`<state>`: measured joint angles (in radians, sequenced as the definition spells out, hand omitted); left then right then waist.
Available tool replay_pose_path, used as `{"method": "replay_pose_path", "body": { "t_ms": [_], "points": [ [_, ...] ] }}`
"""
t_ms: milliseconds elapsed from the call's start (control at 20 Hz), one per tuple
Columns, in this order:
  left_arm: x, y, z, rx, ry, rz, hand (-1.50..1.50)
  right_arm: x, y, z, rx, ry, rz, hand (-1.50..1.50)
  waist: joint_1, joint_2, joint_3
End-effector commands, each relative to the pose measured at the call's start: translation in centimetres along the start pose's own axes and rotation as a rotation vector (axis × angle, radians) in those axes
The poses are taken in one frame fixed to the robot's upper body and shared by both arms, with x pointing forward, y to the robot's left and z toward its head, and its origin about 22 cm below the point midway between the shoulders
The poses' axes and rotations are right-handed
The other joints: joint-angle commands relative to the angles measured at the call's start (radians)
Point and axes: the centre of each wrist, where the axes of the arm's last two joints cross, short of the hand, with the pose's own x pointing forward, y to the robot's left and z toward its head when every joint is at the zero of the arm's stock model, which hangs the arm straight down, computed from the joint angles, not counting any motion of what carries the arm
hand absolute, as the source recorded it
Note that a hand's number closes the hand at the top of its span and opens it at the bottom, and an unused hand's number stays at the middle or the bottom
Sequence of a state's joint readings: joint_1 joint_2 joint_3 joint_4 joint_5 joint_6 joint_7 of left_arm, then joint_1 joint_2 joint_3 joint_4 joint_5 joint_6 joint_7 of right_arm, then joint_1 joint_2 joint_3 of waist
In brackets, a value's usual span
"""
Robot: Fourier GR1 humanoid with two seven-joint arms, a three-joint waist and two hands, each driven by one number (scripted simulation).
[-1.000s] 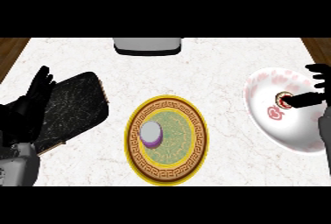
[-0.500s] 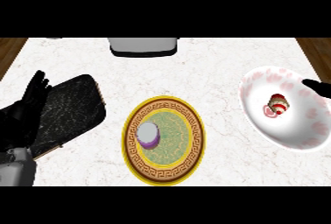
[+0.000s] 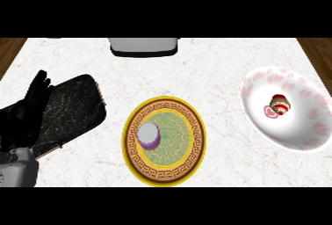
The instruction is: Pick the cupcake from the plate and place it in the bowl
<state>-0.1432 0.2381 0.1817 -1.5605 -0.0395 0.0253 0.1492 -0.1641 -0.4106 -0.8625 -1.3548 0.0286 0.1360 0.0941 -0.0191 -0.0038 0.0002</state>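
A cupcake (image 3: 279, 107) with red and cream stripes lies on its side inside the white bowl (image 3: 310, 136) with pink spots at the right. The yellow plate (image 3: 163, 170) with a brown patterned rim stands in the middle and carries a small purple and white round thing (image 3: 149, 134) on its left part. My left hand (image 3: 27, 110) rests open at the left edge, fingers up, over the dark board. My right hand is out of view.
A dark speckled board (image 3: 73, 110) lies at the left, under and beside my left hand. A grey box-like object (image 3: 143, 45) stands at the counter's far edge. Brown floor shows past the counter's far corners.
My right hand, which was over the bowl, has drawn away to the right and out of view. The cupcake now lies uncovered in the bowl. The left hand stays put.
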Motion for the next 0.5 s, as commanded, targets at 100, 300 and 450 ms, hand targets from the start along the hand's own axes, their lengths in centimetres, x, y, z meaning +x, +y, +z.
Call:
{"method": "replay_pose_path", "body": {
  "t_ms": [100,300,450],
  "points": [
    [-1.6,-0.2,1.6,-0.006,0.002,0.001,0.00,-1.4,-8.2,3.6,0.059,-0.019,-0.106,-1.50,0.004,0.000,0.000],
    [-0.3,1.0,-0.1,-0.008,0.000,0.004,0.00,-2.3,-9.7,4.7,0.081,-0.048,-0.151,-1.50,0.013,0.003,0.000],
    [0.4,0.9,-0.4,0.004,-0.016,-0.024,0.00,-1.8,-9.3,6.8,0.103,-0.083,-0.168,-1.50,0.012,0.002,-0.001]
  ]
}}
